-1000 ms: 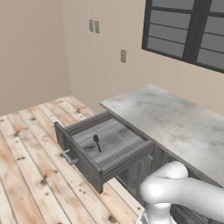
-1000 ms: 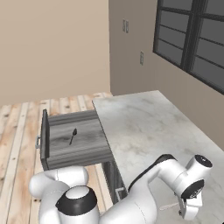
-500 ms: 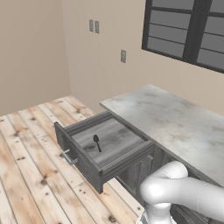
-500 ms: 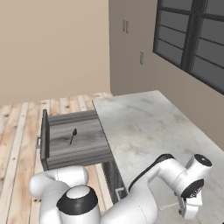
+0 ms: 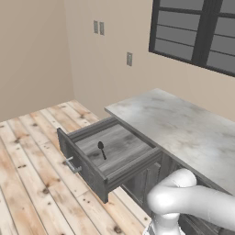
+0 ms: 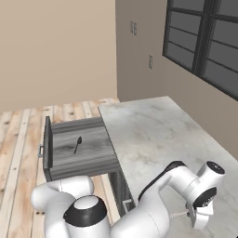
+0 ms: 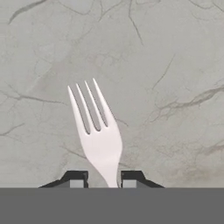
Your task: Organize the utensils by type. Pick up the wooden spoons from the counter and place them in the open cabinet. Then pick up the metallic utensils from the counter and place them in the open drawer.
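Fork: you see the pale silver fork (image 7: 99, 131) lying flat on the counter (image 7: 166, 65), its four tines pointing away from the hand and its neck running down between the two finger tips.
Gripper: your gripper (image 7: 104, 179) sits low over the fork's neck, one dark tip on each side and close to it. You cannot tell whether the tips already press the metal or stand just clear of it.
Gripper from the right base view: you find the gripper (image 6: 201, 217) pointing down at the near right part of the counter (image 6: 153, 130), with a thin pale sliver at its tips, too small for you to name.
Spoon: your dark grey spoon (image 5: 102, 149) lies inside the open drawer (image 5: 87, 172), round head toward the back, well apart from the fork.
Drawer: it is pulled out from under the counter's left end, its small silver handle (image 5: 72, 164) facing the plank floor (image 5: 32, 193).
Surroundings: beige walls and a dark-framed window (image 5: 197, 32) stand behind the counter.
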